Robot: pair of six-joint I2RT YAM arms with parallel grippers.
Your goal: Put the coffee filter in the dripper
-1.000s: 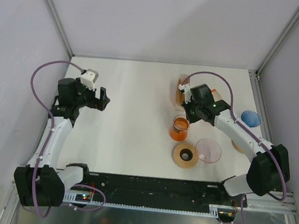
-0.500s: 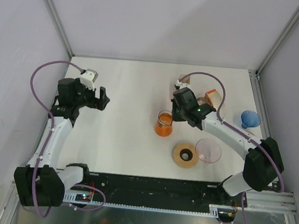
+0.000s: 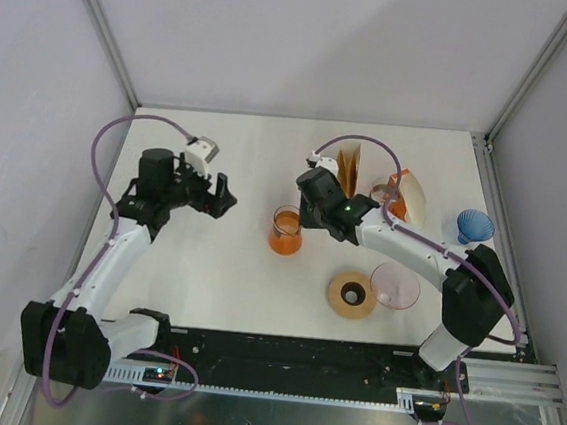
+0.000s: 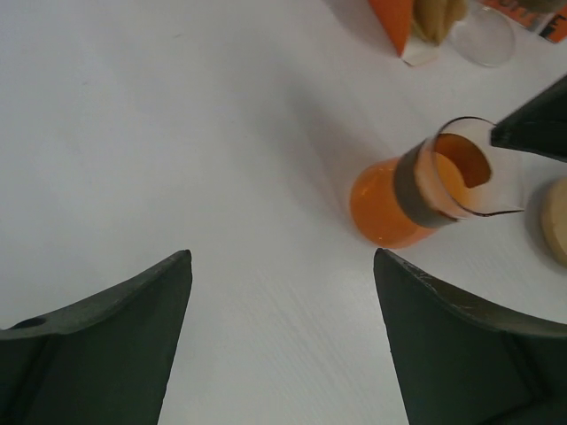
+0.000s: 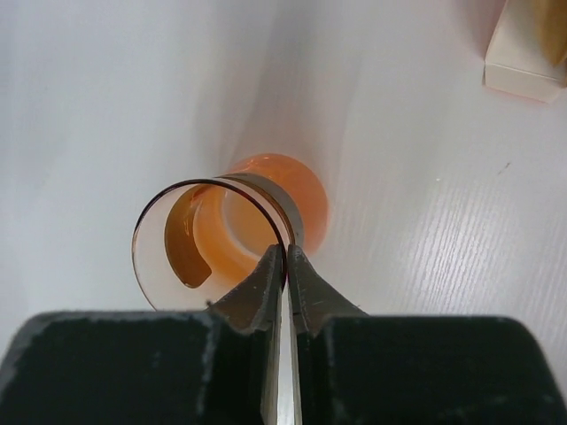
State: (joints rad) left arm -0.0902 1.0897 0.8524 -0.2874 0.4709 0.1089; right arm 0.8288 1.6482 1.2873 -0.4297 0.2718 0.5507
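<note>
An orange glass carafe (image 3: pixel 286 231) stands mid-table. My right gripper (image 3: pixel 307 212) is shut on its rim; in the right wrist view the jaws (image 5: pixel 285 257) pinch the thin glass edge of the carafe (image 5: pixel 239 221). My left gripper (image 3: pixel 221 196) is open and empty, left of the carafe, which shows ahead of it in the left wrist view (image 4: pixel 412 190). Brown paper filters stand in an orange holder (image 3: pixel 348 165) at the back. A clear cone dripper (image 3: pixel 395 286) sits next to a wooden ring (image 3: pixel 352 294). A blue ribbed dripper (image 3: pixel 475 226) is at the right.
A cream round piece (image 3: pixel 409 192) with an orange box lies right of the filter holder. A white box edge (image 5: pixel 523 62) shows behind the carafe. Metal frame posts and grey walls bound the table.
My right gripper has carried the carafe leftward across the table, away from the wooden ring. My left arm has moved right, toward the carafe.
</note>
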